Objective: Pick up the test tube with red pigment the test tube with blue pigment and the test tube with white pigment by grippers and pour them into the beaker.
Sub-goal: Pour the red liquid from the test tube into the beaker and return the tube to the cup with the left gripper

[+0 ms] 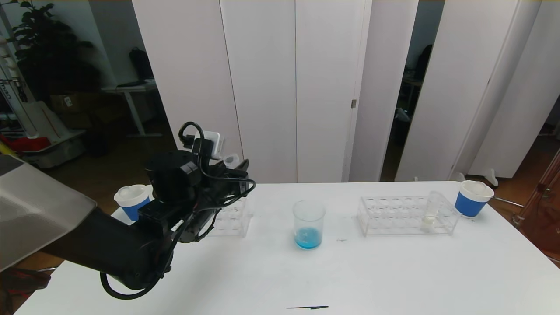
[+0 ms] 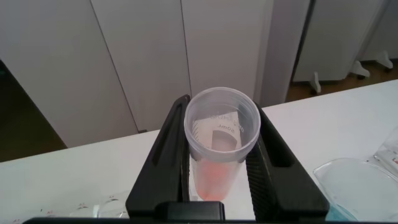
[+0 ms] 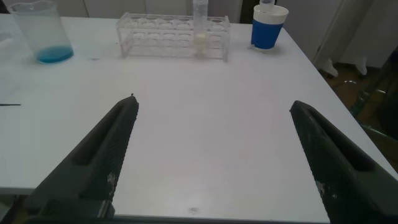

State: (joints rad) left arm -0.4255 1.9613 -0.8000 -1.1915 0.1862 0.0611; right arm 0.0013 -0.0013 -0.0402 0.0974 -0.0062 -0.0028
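Left tool [image 2: 217,165] raised, clamping red tube [image 2: 214,146].

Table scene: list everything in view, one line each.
beaker: one, clear, blue liquid at bottom, table centre.
test tube with red pigment: one, clear, red-orange liquid, gripped in left hand.
test tube with white pigment: one, clear, cream liquid, in right rack.
racks: two, clear; one right of beaker, one left behind the arm.
paper cups: two, blue with white rims, far left and far right.
table: one, white.
left hand: black, shut on the tube, left of beaker.
right hand: black, open above the table.
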